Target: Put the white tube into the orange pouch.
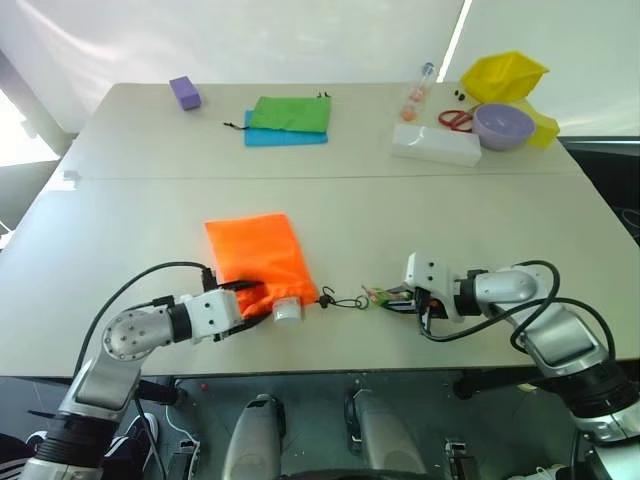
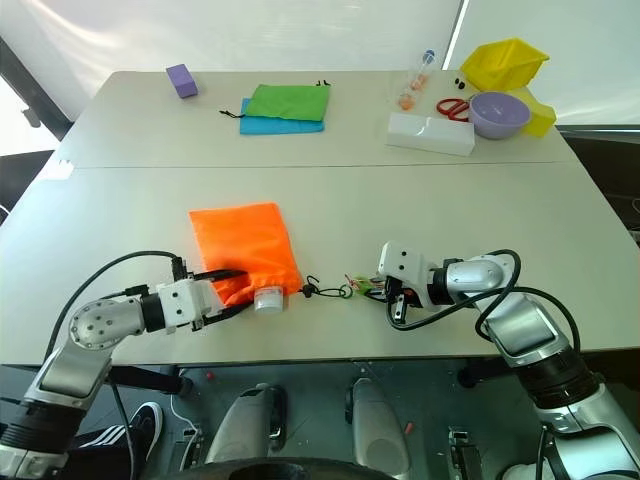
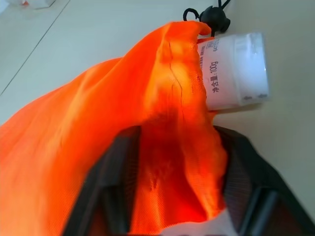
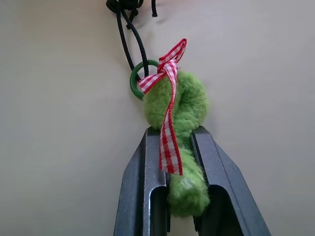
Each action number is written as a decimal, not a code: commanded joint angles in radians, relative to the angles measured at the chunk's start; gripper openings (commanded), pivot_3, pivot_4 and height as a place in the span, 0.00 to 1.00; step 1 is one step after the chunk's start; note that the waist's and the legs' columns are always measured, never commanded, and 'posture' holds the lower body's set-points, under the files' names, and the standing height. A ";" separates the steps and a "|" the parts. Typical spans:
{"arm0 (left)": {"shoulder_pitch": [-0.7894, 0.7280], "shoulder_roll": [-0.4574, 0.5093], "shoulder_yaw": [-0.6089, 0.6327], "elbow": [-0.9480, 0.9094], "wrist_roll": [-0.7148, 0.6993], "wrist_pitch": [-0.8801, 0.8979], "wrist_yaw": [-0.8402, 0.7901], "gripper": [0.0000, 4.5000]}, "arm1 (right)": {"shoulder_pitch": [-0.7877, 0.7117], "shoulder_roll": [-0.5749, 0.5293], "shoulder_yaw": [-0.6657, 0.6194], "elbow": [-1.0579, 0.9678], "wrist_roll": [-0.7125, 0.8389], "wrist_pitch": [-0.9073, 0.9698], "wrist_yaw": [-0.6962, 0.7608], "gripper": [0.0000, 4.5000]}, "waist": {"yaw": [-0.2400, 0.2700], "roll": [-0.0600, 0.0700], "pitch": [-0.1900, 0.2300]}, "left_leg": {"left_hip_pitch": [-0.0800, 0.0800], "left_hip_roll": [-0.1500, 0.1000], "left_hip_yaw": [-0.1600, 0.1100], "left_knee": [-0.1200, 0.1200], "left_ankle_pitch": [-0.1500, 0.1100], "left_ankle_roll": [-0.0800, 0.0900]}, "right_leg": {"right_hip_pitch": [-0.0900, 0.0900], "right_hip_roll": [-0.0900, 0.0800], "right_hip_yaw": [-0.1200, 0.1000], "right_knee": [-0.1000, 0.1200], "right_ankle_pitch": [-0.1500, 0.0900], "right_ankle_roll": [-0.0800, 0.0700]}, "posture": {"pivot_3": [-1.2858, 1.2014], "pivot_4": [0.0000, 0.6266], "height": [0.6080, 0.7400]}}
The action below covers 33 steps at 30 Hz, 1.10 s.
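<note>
Head views: nearly finished, by the look of it. White tube [image 1: 288, 311] mostly swallowed by the orange pouch [image 1: 256, 256], round cap end poking from the mouth at the table's near edge. Left to do, probably: push the cap inside and draw the mouth shut. Left gripper [image 1: 250, 306] closing on the gathered pouch fabric beside the mouth, close to the tube. Right gripper [image 1: 398, 297] clamped on the fuzzy green toggle [image 1: 378, 294] at the end of the black cord [image 1: 345, 300], well off to the pouch's right, cord lying in loose loops between. Farther back on the pale table [image 1: 120, 200]: flat green pouch [image 1: 291, 112] over a blue pouch [image 1: 280, 137], purple block [image 1: 185, 92], long white box [image 1: 436, 144], clear bottle [image 1: 420, 90], red scissors [image 1: 456, 120], lilac bowl [image 1: 503, 126], yellow bin [image 1: 503, 75].

Left wrist view: thin woven orange cloth, bunched and creased, lying between two parted black fingers [image 3: 106, 196]. Smooth white plastic of the tube, cap ridged and round, small dark print on the body just past the pouch hem. Black cord knot above the mouth.

Right wrist view: plush green toggle, soft and rounded, tied with a red-and-white checked ribbon [image 4: 168, 123], threaded on a small green ring [image 4: 134, 83] to braided black cord. Black fingers pressed tight on the plush.
</note>
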 commanded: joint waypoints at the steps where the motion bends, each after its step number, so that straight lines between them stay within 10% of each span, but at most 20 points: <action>1: 0.023 0.010 -0.008 -0.032 -0.014 -0.008 0.006 0.10 | 0.004 -0.017 -0.015 -0.007 0.000 -0.006 0.011 0.00 | 0.000 0.000 0.000 | 0.000 0.000 0.000 0.000 0.000 0.000 | 0.000 0.000 0.000 0.000 0.000 0.000 | 0.52 0.24 1.00; 22: -0.003 0.073 0.064 -0.055 -0.238 -0.021 -0.066 0.01 | 0.013 -0.029 -0.210 -0.163 0.345 0.244 0.090 0.00 | 0.000 0.001 0.001 | -0.001 0.000 0.001 -0.002 0.000 0.000 | -0.002 -0.001 0.000 -0.002 0.000 0.000 | 0.52 0.24 1.00; 33: 0.042 0.083 -0.010 -0.092 -0.180 -0.026 -0.102 0.01 | 0.062 -0.111 -0.169 -0.084 0.206 0.119 0.071 0.00 | -0.001 0.001 0.001 | -0.001 0.000 0.002 -0.003 -0.001 -0.001 | -0.003 -0.001 0.000 -0.003 0.000 0.000 | 0.52 0.24 1.00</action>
